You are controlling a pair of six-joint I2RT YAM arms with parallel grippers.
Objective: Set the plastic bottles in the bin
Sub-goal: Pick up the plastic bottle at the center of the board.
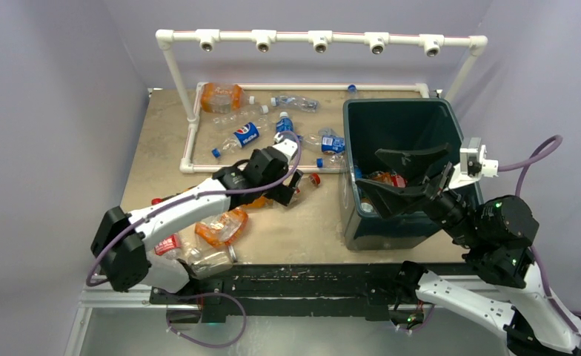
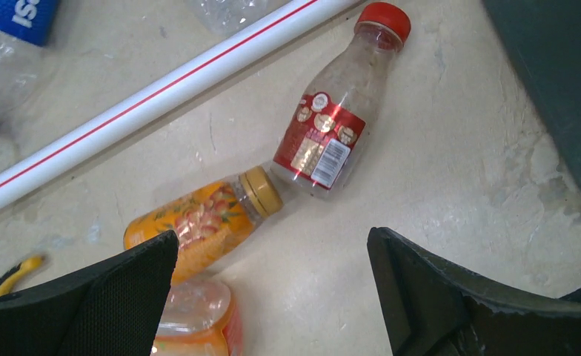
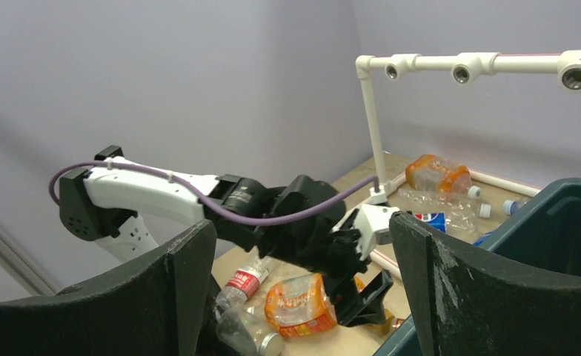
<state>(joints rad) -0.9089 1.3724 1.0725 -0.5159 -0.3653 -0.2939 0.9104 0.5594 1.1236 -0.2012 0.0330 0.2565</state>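
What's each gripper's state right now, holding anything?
Left gripper: jaws open, holding nothing.
Right gripper: jaws open, holding nothing, above the bin.

I saw left gripper [image 2: 273, 241] spread wide, nothing between fingers. Red-capped bottle [image 2: 332, 126] lay on desk [image 2: 436, 148], orange bottle [image 2: 198, 222] cap at its base. White pipe [image 2: 161, 85] ran diagonally beyond; bin [image 2: 562, 81] wall at right.

- Blue-labelled bottle [image 1: 247, 134], far left of the table: round red, white and blue Pepsi mark.
- Blue label [image 2: 17, 16], left wrist view, far left: white letters "IS", cut off by the edge.
- Red-labelled bottle [image 2: 324, 137], centre: barcode, with print too small to read.
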